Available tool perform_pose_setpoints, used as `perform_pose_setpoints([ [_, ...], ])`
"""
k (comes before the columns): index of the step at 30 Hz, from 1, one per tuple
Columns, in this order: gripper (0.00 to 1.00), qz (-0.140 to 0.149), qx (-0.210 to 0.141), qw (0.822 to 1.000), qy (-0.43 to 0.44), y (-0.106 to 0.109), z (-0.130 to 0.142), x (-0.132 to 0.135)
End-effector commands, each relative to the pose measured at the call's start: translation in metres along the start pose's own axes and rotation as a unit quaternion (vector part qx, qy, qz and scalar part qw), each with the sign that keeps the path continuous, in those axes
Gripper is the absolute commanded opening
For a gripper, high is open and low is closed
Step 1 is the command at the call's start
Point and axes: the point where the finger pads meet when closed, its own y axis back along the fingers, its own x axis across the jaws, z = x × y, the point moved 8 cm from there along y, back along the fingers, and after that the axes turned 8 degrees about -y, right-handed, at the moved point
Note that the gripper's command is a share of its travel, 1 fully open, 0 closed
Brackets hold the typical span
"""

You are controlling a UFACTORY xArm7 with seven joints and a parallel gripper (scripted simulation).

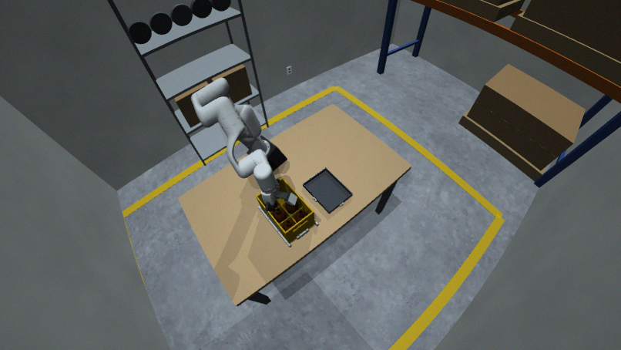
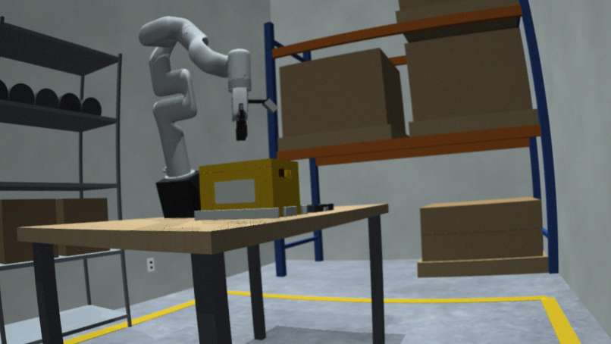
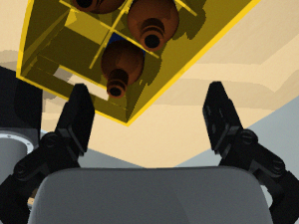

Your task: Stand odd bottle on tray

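The yellow crate [image 1: 303, 227] [image 2: 285, 192] [image 3: 171, 74] stands level on the table, with brown bottles in its compartments. In the wrist view one bottle [image 3: 122, 61] stands in a corner compartment, another bottle [image 3: 153, 19] behind it and a third bottle [image 3: 100, 4] at the top edge. The corner compartment beside the nearest bottle looks empty. The top view shows several bottles, partly hidden by the arm. I cannot tell which neck differs. The dark tray [image 1: 327, 190] [image 2: 319, 207] lies flat and empty beside the crate. My gripper [image 2: 241, 137] [image 3: 148, 96] is open and empty, above the crate's robot-side end.
The wooden table [image 1: 217, 226] [image 2: 128, 226] bears everything. Light rails [image 1: 274, 227] [image 2: 239, 214] lie along the crate's base, with small stops by the tray. The black robot base [image 1: 276, 157] [image 2: 179, 198] stands behind the crate. Shelves and racks stand beyond the table.
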Motion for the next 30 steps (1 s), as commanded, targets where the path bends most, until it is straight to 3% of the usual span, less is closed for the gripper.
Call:
perform_pose_setpoints([
  [1, 1.00, 0.002, 0.002, 1.000, 0.001, 0.001, -0.001, 0.001],
  [3, 1.00, 0.012, -0.001, 0.999, 0.042, -0.009, 0.002, 0.000],
  [30, 1.00, 0.021, -0.003, 0.996, 0.083, -0.019, 0.005, -0.001],
])
